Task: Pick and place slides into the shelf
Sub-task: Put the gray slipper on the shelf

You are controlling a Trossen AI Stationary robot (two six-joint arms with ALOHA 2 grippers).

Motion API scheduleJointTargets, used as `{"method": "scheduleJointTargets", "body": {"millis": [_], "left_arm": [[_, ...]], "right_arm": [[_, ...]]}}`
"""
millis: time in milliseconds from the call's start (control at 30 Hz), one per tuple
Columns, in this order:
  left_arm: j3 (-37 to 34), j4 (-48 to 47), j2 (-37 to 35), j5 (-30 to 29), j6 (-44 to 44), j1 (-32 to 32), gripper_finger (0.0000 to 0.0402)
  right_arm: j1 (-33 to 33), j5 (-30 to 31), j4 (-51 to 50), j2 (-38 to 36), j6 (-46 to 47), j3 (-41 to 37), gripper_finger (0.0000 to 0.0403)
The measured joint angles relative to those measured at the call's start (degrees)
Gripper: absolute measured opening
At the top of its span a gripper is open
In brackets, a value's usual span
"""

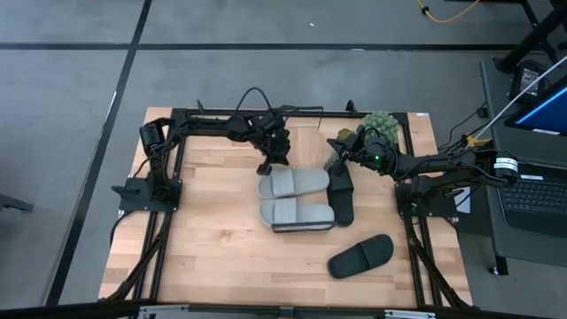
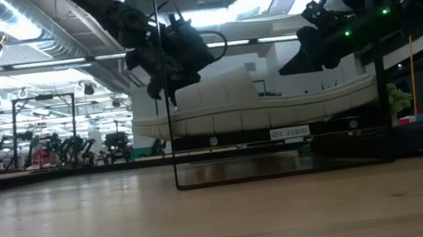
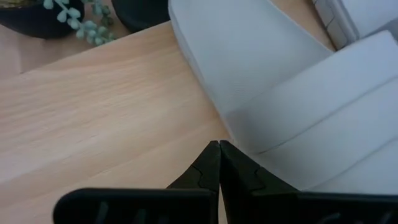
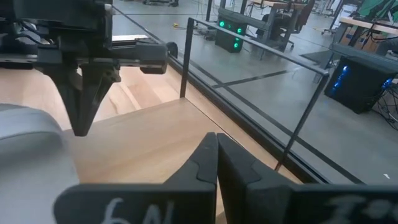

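Observation:
Two light grey slides lie side by side on their soles at mid-table. A black slide lies just right of them. In the low view they sit inside the shelf's thin black wire frame. The second black slide lies apart, toward the near right. My left gripper is shut, pointing down at the left end of the far grey slide. My right gripper is shut and hovers over the far end of the black slide, touching nothing. My left gripper comes from above with shut fingers. Its tips stand at the edge of the far grey slide's broad strap, well above the wood. I cannot tell whether they touch it. The slide lies flat.
A green potted plant stands at the far right, close behind my right arm. The shelf's thin wire posts rise around the slides. The table's black rails run along its edges. Bare wood lies at the near left.

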Motion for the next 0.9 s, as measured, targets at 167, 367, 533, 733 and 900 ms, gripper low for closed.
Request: {"method": "scheduleJointTargets", "body": {"millis": [167, 367, 533, 733, 900], "left_arm": [[-0.02, 0.63, 0.00, -0.52, 0.93, 0.56, 0.0000], [-0.02, 2.00, 0.00, -0.95, 0.91, 1.71, 0.0000], [0.84, 0.90, -0.75, -1.71, -0.87, 1.80, 0.0000], [1.60, 0.42, -6.09, -4.93, -2.57, 2.08, 0.0000], [1.05, -0.84, -11.20, -4.68, -6.71, 2.83, 0.0000]], "right_arm": [[0.00, 0.00, 0.00, 0.00, 0.00, 0.00, 0.0006], [-0.01, -1.20, 0.00, 0.00, -0.01, 0.00, 0.0006], [-0.13, -5.49, -0.57, 0.00, 0.03, 0.32, 0.0006], [-0.89, -6.19, -15.91, 0.00, -0.47, 6.91, 0.0006], [-3.65, -12.67, -28.08, 0.00, -3.05, 13.00, 0.0006]]}}
